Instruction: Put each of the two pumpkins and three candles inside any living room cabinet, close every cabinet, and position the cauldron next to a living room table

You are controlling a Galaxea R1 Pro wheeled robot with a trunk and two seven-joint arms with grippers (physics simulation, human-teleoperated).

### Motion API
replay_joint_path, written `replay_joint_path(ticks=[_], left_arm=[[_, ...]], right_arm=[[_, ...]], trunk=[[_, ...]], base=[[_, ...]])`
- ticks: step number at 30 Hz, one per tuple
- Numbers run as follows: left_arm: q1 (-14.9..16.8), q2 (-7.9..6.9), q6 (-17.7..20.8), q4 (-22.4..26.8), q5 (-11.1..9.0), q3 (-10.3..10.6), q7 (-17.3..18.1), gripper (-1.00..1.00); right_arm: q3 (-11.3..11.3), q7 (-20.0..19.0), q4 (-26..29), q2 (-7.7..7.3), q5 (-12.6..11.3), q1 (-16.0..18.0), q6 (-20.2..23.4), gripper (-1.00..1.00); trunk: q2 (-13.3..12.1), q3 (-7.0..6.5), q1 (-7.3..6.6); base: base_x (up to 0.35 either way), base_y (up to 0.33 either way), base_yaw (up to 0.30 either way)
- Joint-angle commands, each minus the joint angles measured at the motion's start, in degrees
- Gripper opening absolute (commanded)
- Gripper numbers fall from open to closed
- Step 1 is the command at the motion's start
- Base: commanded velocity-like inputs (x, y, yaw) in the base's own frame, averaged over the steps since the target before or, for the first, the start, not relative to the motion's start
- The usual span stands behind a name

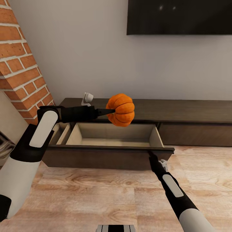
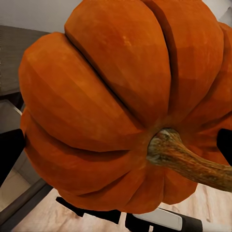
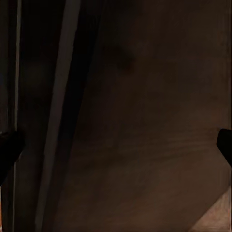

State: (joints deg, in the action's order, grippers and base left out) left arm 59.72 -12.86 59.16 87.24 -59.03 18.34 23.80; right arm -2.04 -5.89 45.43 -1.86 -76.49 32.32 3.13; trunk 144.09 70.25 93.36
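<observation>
Head view: left end effector (image 1: pixel 109 111) grips the pumpkin (image 1: pixel 121 110) above the cabinet (image 1: pixel 193 111)'s open drawer (image 1: pixel 106 156).

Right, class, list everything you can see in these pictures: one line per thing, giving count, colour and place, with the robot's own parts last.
Pumpkin: one, orange, held in the air above the open drawer.
Cabinet: one, dark brown, long and low against the wall.
Drawer: one open, beige inside, nothing visible in it.
Television: one, black, on the wall.
Brick column: one, red, at left.
Floor: light wood.
Left gripper: black, shut on the pumpkin.
Right gripper: black, at the drawer front's top edge.
</observation>
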Motion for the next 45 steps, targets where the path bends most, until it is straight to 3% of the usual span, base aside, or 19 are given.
replay_joint_path(ticks=[1,6,10,15,19,45], left_arm=[[0.0,-0.03,0.1,0.0,0.2,0.0,0.5,-1.00],[0.0,-0.05,0.1,0.0,0.3,0.0,0.5,-1.00],[0.0,-0.06,0.1,0.0,0.2,0.0,0.5,-1.00],[0.0,-0.06,0.1,0.0,0.3,0.0,0.5,-1.00],[0.0,-0.06,0.1,0.0,0.3,0.0,0.5,-1.00],[0.0,-0.04,0.1,-0.1,0.9,0.1,-0.6,-1.00]], right_arm=[[-0.2,0.4,0.0,-0.06,-0.6,0.0,0.1,1.00],[-0.3,9.1,1.4,-0.17,-0.6,0.0,1.4,1.00],[-0.1,11.4,4.6,-0.12,0.8,0.0,1.5,1.00],[-0.1,11.7,5.4,-0.06,4.3,0.0,1.9,1.00],[-0.1,11.7,5.6,0.11,5.2,0.0,1.5,1.00],[-0.1,9.4,7.2,0.12,5.5,-0.6,1.9,1.00]], trunk=[[0.0,0.04,-0.01],[0.0,0.04,-0.01],[0.0,0.04,-0.01],[0.0,0.04,-0.01],[0.0,0.04,-0.01],[0.0,0.04,-0.01]], base=[[0.000,0.000,0.000],[0.000,0.000,0.000],[0.000,0.000,0.000],[0.000,0.000,0.000],[0.000,0.000,0.000],[0.000,0.000,0.000]])
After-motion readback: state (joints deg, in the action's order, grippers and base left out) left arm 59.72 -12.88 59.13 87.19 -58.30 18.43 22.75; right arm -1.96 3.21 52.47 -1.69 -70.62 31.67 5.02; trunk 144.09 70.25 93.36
